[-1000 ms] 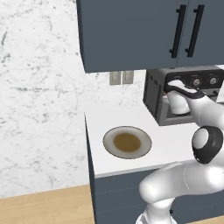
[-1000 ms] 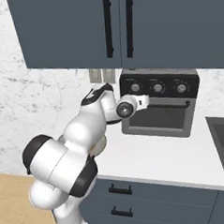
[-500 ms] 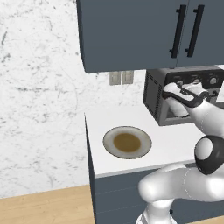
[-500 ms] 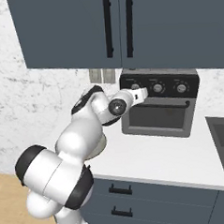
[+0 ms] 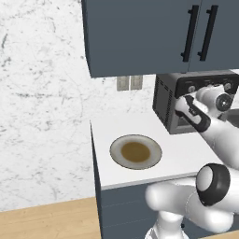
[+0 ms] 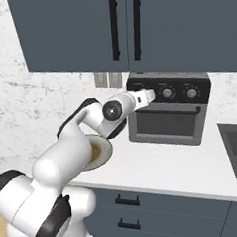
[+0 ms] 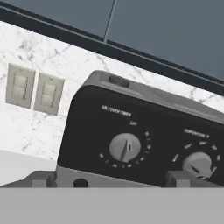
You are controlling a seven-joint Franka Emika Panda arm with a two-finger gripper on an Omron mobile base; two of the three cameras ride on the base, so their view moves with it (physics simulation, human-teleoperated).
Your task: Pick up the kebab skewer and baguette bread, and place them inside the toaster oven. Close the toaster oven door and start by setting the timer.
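The toaster oven (image 6: 168, 112) stands at the back of the counter with the toaster oven door (image 6: 165, 123) shut. My gripper (image 6: 150, 95) hovers in front of the knob panel's left end, also seen from the other side as the gripper (image 5: 182, 103) at the oven's front top. In the hand view the gripper (image 7: 109, 181) is open, its fingertips (image 7: 42, 179) far apart, with the left round knob (image 7: 125, 147) straight ahead and a second knob (image 7: 199, 164) to its right. The kebab skewer and the baguette bread are out of view.
A grey plate (image 5: 135, 151) with a brown centre lies on the white counter (image 5: 184, 154) left of the oven. Dark wall cabinets (image 5: 140, 32) hang low above. Wall outlets (image 7: 35, 89) sit behind the oven's left side. A sink (image 6: 236, 150) lies to the right.
The hand has risen a little from the door's upper edge to the knob panel, and the elbow has swung. The jaws have opened slightly wider.
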